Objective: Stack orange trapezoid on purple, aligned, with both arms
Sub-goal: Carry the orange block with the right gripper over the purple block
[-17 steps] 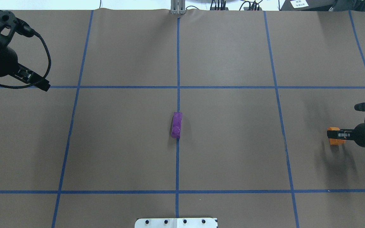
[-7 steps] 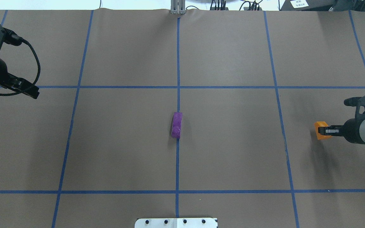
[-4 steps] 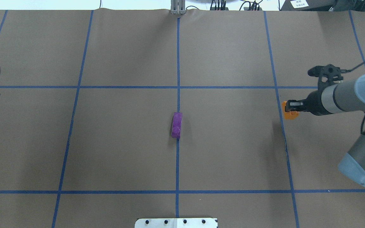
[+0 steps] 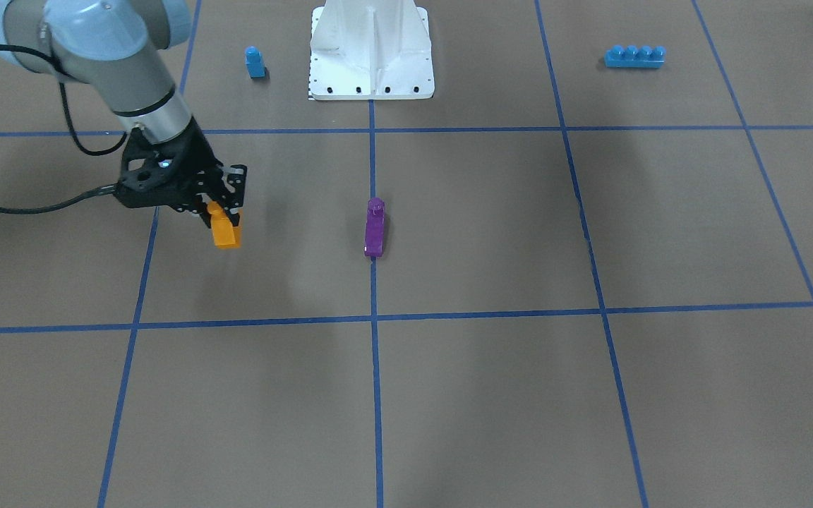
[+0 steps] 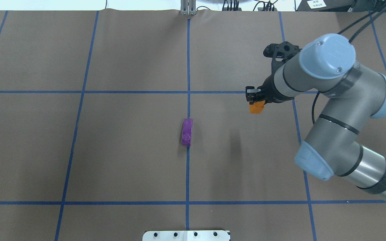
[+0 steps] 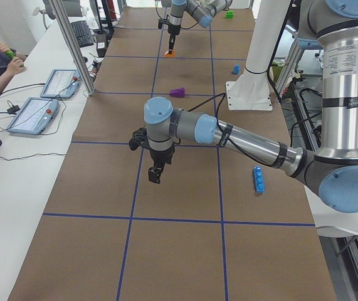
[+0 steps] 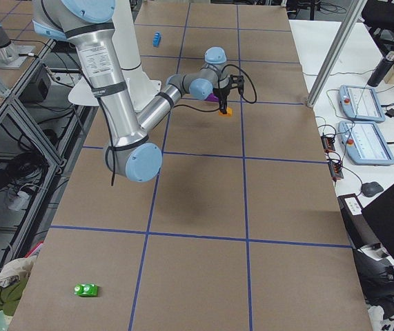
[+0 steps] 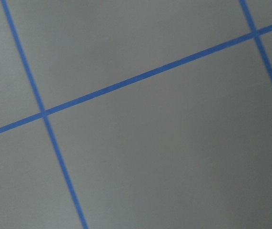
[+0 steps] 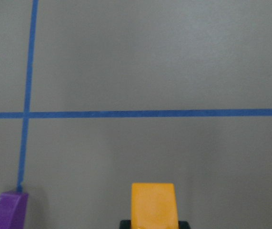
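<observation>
right gripper [image 5: 254, 100] pinches orange trapezoid [image 5: 256, 108] | from above, purple brick [image 5: 187, 132] lies lower left of it, long side up-down | left gripper [image 6: 155, 175] far off, grip unclear

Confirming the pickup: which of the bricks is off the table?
The orange trapezoid, held in the right hand. The purple brick, small blue brick and long blue brick lie on the table.

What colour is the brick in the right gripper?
Orange. The orange trapezoid shows best in the exterior front-facing view, held by the right gripper.
</observation>
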`<state>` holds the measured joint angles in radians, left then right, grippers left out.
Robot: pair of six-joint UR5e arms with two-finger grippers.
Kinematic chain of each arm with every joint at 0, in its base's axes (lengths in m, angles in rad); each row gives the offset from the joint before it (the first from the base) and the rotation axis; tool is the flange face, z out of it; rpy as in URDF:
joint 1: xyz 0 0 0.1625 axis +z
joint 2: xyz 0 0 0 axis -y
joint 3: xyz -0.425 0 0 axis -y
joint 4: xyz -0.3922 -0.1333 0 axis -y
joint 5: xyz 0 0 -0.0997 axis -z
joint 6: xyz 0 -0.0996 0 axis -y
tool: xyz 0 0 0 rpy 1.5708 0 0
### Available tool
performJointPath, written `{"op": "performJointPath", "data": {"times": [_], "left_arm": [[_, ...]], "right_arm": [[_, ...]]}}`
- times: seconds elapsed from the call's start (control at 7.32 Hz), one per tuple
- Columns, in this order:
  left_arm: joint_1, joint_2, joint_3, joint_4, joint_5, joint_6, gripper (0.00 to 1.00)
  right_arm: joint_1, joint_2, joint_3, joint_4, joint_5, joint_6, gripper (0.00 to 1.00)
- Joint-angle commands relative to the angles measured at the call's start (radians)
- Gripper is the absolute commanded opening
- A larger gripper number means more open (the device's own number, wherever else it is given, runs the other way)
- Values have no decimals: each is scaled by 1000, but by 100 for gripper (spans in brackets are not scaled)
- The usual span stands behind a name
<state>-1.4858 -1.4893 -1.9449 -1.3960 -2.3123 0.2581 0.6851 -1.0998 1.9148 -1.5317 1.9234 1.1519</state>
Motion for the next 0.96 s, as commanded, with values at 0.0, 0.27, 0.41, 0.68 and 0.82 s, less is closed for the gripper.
{"op": "performJointPath", "data": {"times": [0.0, 0.27, 0.41, 0.68, 0.82], "left_arm": [[-33, 6, 27, 5, -10, 53, 100], [-33, 27, 21, 2, -16, 53, 100], [-33, 30, 18, 2, -16, 52, 100], [-33, 30, 18, 2, -19, 53, 100], [-33, 30, 18, 0, -19, 53, 100]], "right_arm": [[-125, 183, -48, -119, -70, 154, 0], [-192, 320, -210, -133, -141, 274, 0], [-218, 354, -280, -131, -174, 299, 0], [-234, 368, -316, -131, -190, 301, 0], [-246, 364, -316, -133, -201, 299, 0]]}}
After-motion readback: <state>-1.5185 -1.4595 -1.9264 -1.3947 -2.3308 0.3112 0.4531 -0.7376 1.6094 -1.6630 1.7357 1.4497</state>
